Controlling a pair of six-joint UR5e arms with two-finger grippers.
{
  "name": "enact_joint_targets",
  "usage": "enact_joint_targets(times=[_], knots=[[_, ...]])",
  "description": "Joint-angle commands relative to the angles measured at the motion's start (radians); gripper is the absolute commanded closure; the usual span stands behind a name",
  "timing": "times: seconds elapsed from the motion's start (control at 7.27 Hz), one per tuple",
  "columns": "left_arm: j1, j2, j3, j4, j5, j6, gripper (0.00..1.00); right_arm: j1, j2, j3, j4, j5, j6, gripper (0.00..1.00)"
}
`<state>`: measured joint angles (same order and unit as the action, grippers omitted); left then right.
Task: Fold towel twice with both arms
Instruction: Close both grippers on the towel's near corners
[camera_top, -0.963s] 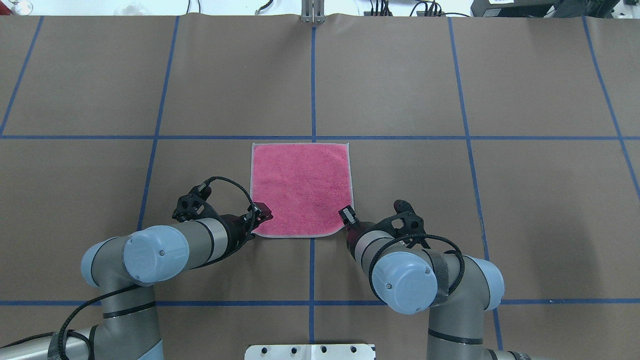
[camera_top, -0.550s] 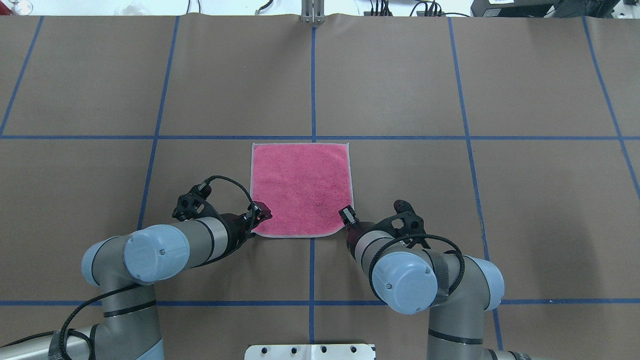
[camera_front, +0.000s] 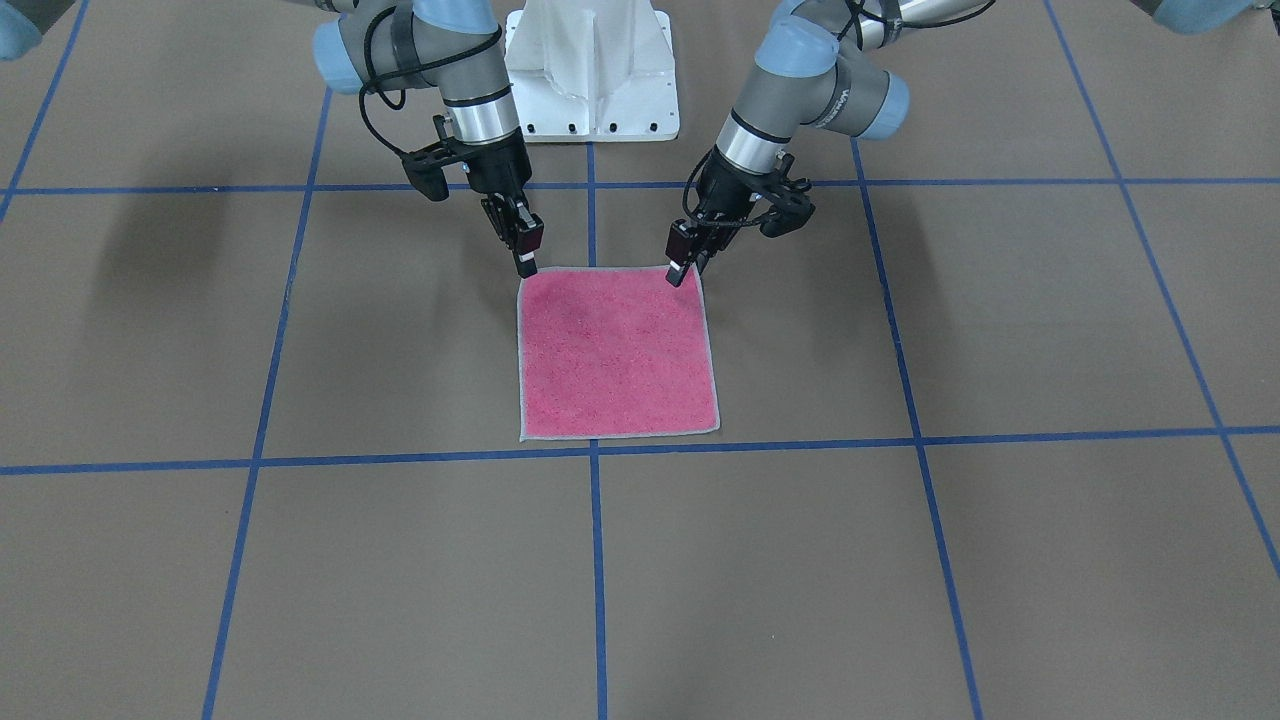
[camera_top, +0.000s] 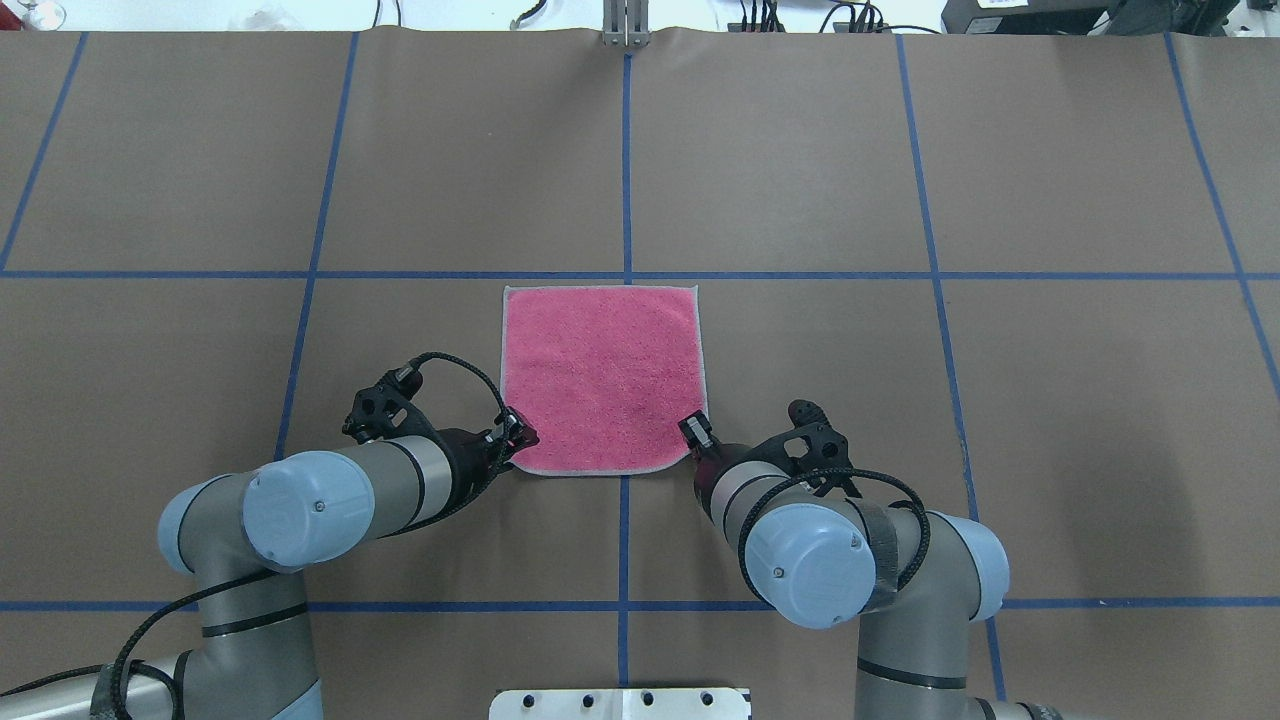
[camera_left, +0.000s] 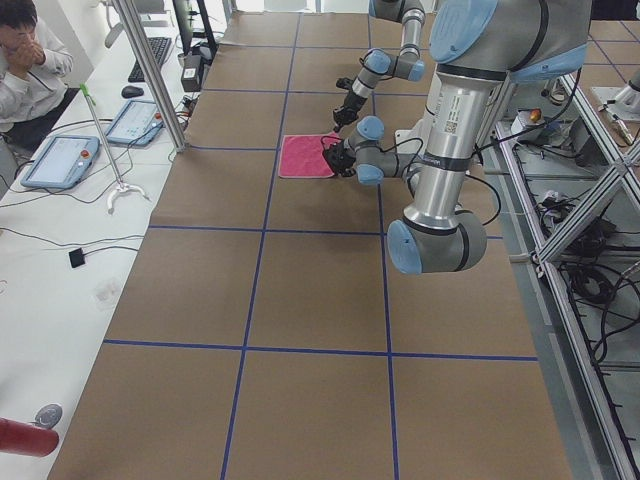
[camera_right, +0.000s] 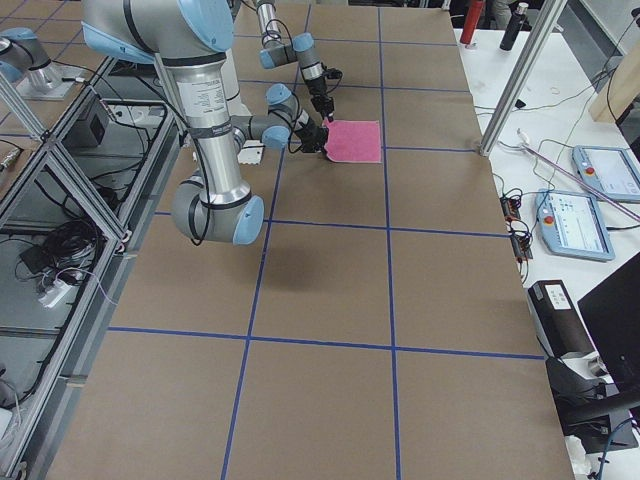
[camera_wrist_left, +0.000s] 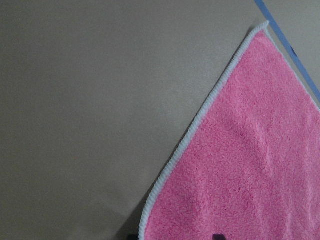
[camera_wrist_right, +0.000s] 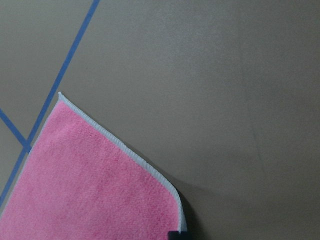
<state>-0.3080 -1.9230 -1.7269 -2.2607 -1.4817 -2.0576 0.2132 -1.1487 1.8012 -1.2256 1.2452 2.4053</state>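
the towel (camera_top: 600, 380) lies spread out, pink face up, on the brown paper-covered desk (camera_top: 800, 150), its pale stitched border showing all round. it sits astride the blue tape line (camera_top: 627, 180) that runs away from the robot down the middle of the desk, and its far edge lies just short of the crossing tape line, parallel to it. the two far corners are square and flat; the two near corners look rounded and drawn in a little.

the left pincer (camera_top: 517, 434) comes in low and slanted, its tips right at the towel's near left corner, over the border. the right pincer (camera_top: 690, 430) is at the near right corner in the same way, tips down on the hem. from the front-facing view both point steeply down onto the edge nearest the white pedestal base (camera_front: 590, 80), one at each end of it, with the whole cloth stretching away from them.

the fingers of the left pincer are about half open and those of the right are close together, but whether the right ones actually clamp the cloth i cannot tell. in each wrist view the towel corner reaches the bottom of the frame, with only a dark sliver of finger showing there.
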Motion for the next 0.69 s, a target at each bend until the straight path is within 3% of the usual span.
enact_joint_targets(times=[0.0, 0.55], knots=[[0.003, 0.002, -0.003, 0.000, 0.000, 0.016, 0.68, 0.000, 0.000, 0.001, 0.000, -0.001, 0.000, 1.00], [0.004, 0.007, -0.016, 0.000, 0.001, 0.016, 0.70, 0.002, -0.003, 0.003, 0.000, -0.001, 0.000, 1.00]])
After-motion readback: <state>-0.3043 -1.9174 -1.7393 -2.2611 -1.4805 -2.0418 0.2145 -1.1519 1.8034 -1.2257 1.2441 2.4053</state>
